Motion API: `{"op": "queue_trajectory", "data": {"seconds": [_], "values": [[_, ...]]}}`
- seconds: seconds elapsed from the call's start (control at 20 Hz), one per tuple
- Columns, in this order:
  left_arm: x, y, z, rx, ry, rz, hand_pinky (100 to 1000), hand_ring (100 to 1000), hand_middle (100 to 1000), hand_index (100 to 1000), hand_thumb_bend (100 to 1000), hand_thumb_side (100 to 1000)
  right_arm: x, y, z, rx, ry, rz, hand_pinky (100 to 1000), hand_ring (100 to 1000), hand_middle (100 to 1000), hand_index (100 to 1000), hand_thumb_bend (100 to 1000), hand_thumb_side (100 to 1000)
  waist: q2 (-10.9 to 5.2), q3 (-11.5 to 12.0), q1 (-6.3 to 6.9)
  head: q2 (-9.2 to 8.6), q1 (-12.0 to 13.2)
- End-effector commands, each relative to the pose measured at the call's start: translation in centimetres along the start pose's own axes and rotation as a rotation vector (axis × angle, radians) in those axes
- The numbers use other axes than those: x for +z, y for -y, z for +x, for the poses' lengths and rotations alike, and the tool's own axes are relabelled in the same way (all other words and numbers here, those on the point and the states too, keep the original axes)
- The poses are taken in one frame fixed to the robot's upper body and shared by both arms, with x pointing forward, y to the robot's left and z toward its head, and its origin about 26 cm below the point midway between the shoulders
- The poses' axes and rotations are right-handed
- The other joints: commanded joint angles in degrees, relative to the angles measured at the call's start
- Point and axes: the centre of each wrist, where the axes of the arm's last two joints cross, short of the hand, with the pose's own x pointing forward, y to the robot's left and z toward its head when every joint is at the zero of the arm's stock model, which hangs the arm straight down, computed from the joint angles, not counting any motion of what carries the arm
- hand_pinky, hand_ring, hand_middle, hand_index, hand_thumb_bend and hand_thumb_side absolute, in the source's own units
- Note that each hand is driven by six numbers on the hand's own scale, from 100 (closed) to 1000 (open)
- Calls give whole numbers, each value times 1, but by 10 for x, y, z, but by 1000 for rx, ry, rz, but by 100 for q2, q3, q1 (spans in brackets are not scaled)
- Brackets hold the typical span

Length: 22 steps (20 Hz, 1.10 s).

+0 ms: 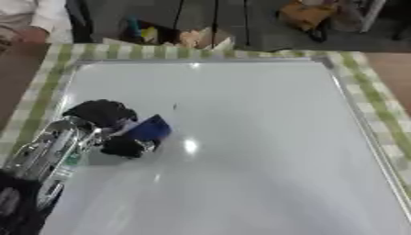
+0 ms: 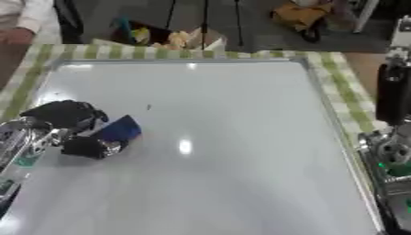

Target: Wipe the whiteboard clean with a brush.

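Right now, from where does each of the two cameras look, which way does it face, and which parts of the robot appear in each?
Left eye view: sits in the head, faces down at the whiteboard; shows the left hand, fingers curled round a blue brush.
Right eye view: sits beside it, same downward aim; shows that left hand too, plus part of the right arm at the right edge, its hand partly out of sight.
Shared: whiteboard, brush, a small dark mark, checked green cloth.
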Motion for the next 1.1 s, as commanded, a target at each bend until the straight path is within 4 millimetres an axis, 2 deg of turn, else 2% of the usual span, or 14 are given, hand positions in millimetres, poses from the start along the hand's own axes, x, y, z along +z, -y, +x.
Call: {"op": "queue_trajectory", "data": {"seconds": [0.05, 0.7, 0.9, 1.1], "values": [[-4, 1, -3, 18, -29, -1, 280, 543, 641, 889, 399, 1000, -6, 3, 3, -7, 24, -11, 813, 859, 734, 809, 100, 1000, -118, -2, -2, -29, 8], [-15, 9, 5, 32, -8, 19, 232, 503, 591, 852, 356, 998, -6, 2, 3, -9, 19, -13, 814, 860, 732, 809, 100, 1000, -94, -17, -5, -49, 34], [-16, 10, 6, 36, -3, 20, 163, 448, 526, 811, 278, 945, -6, 3, 3, -10, 19, -15, 814, 860, 732, 810, 100, 1000, -93, -28, -4, -53, 35], [-16, 9, 7, 47, -4, 37, 100, 396, 480, 782, 130, 888, -6, 3, 3, -10, 18, -15, 814, 860, 732, 810, 100, 1000, -94, -30, -3, -50, 35]]}}
